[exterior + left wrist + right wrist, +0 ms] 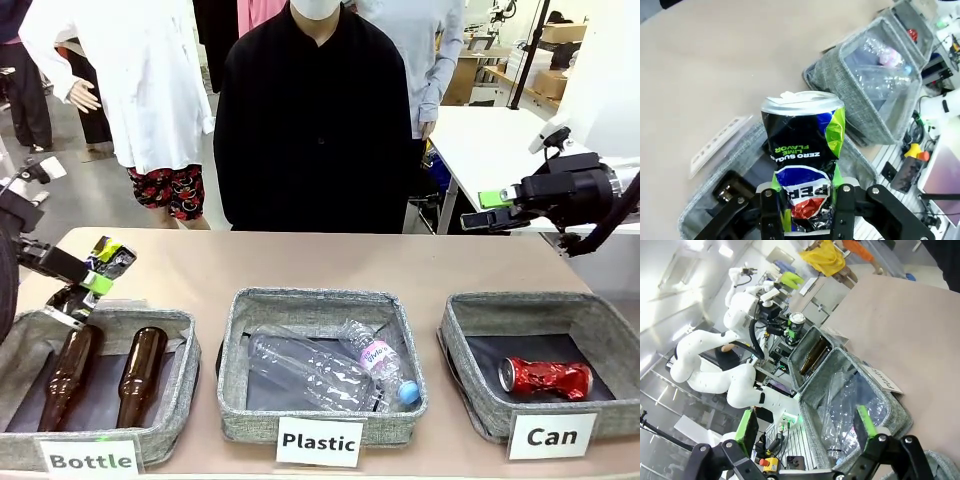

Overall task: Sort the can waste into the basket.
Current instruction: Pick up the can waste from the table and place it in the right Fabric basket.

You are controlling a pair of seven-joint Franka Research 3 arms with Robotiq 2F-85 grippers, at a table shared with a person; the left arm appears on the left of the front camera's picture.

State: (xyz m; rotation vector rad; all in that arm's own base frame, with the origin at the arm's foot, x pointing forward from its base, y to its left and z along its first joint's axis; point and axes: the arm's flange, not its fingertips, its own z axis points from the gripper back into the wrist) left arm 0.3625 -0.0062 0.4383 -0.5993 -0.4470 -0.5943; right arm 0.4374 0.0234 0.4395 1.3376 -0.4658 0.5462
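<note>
Clamped on the crushed dark Pepsi can [802,150], my left gripper [807,200] has its two fingers [771,210] squeezed against the can's crumpled lower end, so the silver rim points away from the wrist. From the front I see that can [105,262] held in the air at the table's left, just above the far rim of the "Bottle" bin [170,400], where two brown glass bottles [100,375] lie side by side.

My right gripper [490,208] hangs at the far right above the table, jaws spread wide with nothing between the green pads [866,421].

I judge the step to be the carry: one can is lifted and has yet to reach its bin. The "Can" basket [470,385] sits at the right end, past the "Plastic" bin [235,400] with its clear bottles, and the red crushed can [545,377] already lies inside it. Next I need a long sweep to the right across both other bins, keeping the can high enough to clear their rims, or a hand-off to the right arm, and then a release over the dark lining. A person in black stands at the far side.
</note>
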